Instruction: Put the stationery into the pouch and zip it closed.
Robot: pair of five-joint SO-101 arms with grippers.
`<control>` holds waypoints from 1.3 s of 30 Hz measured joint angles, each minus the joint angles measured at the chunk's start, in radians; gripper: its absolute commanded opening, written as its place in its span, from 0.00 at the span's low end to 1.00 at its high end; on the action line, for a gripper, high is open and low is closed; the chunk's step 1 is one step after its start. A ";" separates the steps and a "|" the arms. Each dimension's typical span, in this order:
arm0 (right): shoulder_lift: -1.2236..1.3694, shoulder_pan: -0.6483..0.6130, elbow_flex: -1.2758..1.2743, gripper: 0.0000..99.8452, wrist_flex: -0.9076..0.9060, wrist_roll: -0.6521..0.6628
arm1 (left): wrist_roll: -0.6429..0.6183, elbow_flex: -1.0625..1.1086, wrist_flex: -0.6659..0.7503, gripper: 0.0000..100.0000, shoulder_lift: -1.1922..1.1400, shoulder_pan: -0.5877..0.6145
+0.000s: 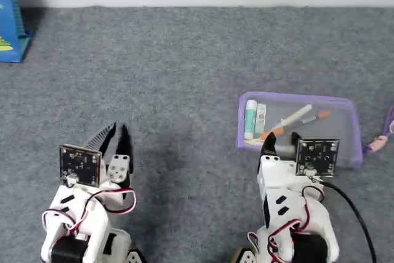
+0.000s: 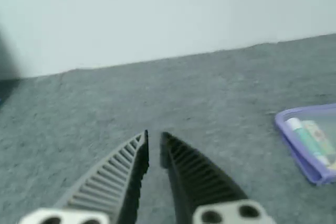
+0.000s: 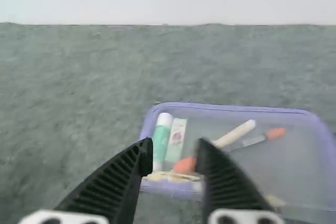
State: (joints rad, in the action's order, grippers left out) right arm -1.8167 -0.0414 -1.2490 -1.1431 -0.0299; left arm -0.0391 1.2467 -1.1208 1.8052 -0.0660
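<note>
A clear pouch with a purple rim (image 1: pixel 345 133) lies flat on the grey felt at the right. Inside it are a white-capped green glue stick (image 1: pixel 249 118), a green-and-white eraser (image 1: pixel 260 117), a white pen (image 1: pixel 294 117) and an orange-tipped pen (image 1: pixel 315 116). Its purple zipper pull (image 1: pixel 377 143) sticks out past the right end. My right gripper (image 1: pixel 282 141) (image 3: pixel 174 148) hovers open over the pouch's near edge (image 3: pixel 173 188) with nothing between its fingers. My left gripper (image 1: pixel 118 129) (image 2: pixel 155 136) is far to the left over bare felt, its tips almost together. The pouch (image 2: pixel 310 169) shows off to its side.
A blue box (image 1: pixel 9 16) stands at the far left by the white wall. A black cable (image 1: pixel 352 207) runs from the right arm towards the front right. Grey felt stretches between the two arms and beyond the pouch.
</note>
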 measured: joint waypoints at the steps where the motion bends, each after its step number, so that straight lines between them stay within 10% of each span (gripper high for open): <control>1: 0.000 -0.006 -0.015 0.04 0.002 -0.002 | 0.008 0.012 -0.003 0.01 0.000 0.014; 26: 0.015 -0.014 -0.414 0.01 0.143 -0.005 | 0.028 0.445 0.157 0.01 0.000 0.080; 39: 0.015 -0.015 -0.414 0.01 -0.101 -0.005 | 0.029 0.445 -0.063 0.01 0.000 0.087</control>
State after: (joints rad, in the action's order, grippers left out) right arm -1.8013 -0.0568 -1.6632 -1.2444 -0.0345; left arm -0.0100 1.6916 -1.1838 1.8052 0.0215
